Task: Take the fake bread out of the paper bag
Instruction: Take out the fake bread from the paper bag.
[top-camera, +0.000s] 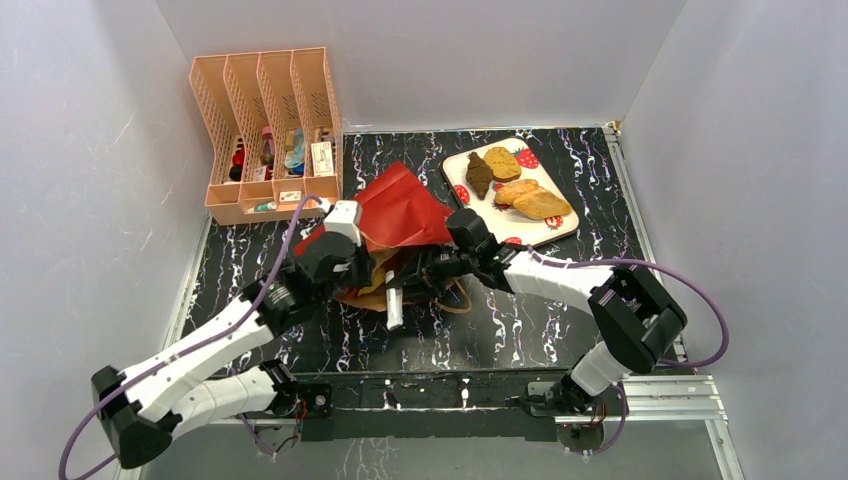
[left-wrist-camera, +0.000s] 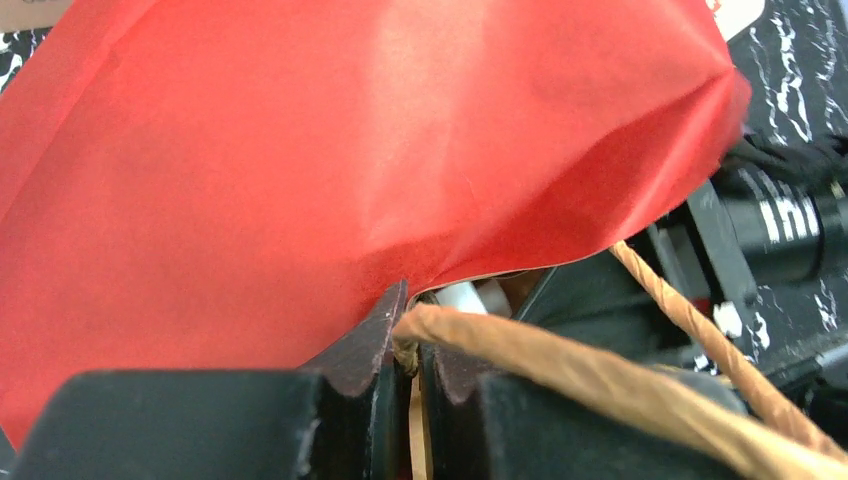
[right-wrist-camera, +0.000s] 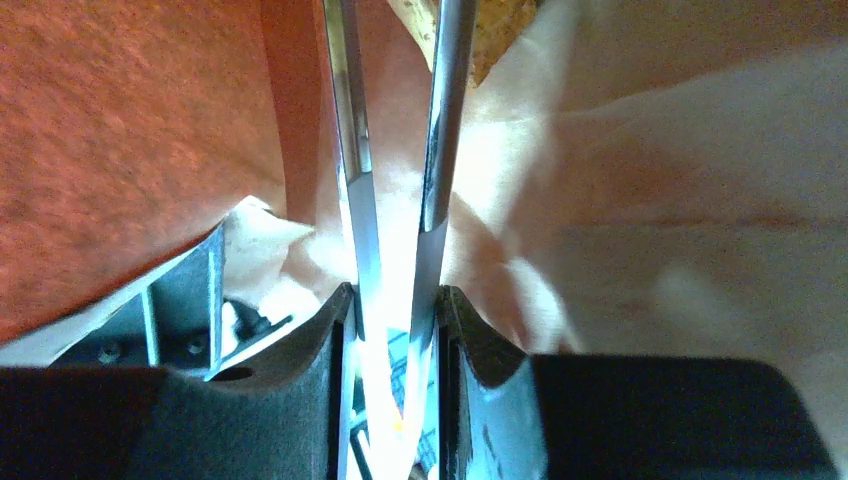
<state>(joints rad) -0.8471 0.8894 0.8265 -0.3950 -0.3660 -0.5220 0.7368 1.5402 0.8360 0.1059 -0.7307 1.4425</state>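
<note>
Fake bread (top-camera: 515, 185): four pieces lay on tray (top-camera: 452, 168); I judged one remained inside paper bag (top-camera: 400, 205). Left claw (left-wrist-camera: 412, 340) pinched its rim; right claw (right-wrist-camera: 398, 310) gripped tongs (right-wrist-camera: 350, 180).

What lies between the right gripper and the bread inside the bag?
In right wrist view, metal tongs clamped in the right gripper reach toward the tan bread piece.

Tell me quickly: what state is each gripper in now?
Left gripper: closed on the paper bag at its rim.
Right gripper: closed on metal tongs inside the bag.
</note>
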